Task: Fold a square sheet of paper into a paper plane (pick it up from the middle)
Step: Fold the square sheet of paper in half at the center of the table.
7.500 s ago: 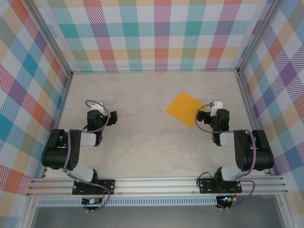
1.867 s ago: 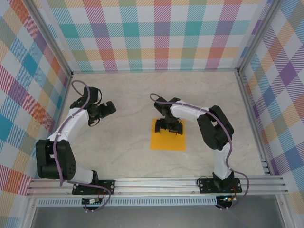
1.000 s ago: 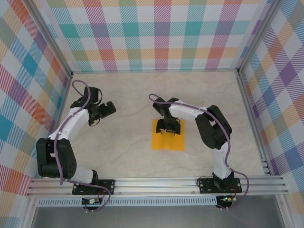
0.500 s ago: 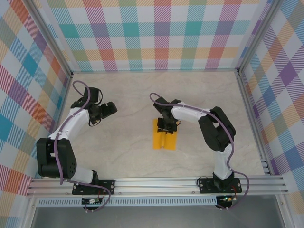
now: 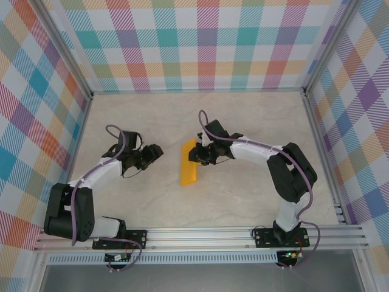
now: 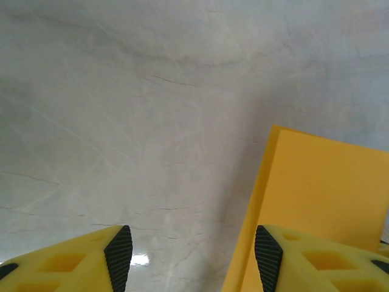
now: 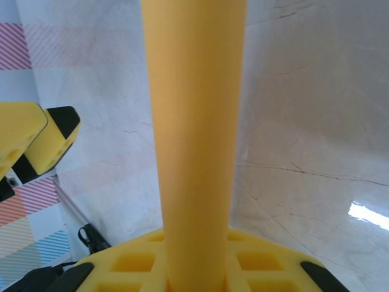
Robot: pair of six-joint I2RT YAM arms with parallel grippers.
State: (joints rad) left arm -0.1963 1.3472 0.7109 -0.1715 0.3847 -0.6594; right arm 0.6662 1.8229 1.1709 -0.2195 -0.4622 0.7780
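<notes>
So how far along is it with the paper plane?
Early days. Done: the right claw has the square sheet of paper pinched at its middle, so the sheet bows into a narrow strip. In hand: the left claw, jaws open, sits close beside the sheet. Left: no sharp crease, nose or wings show yet, so practically all the folding.

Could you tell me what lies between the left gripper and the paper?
Only bare table between the left gripper and the paper, as the top view shows.
</notes>
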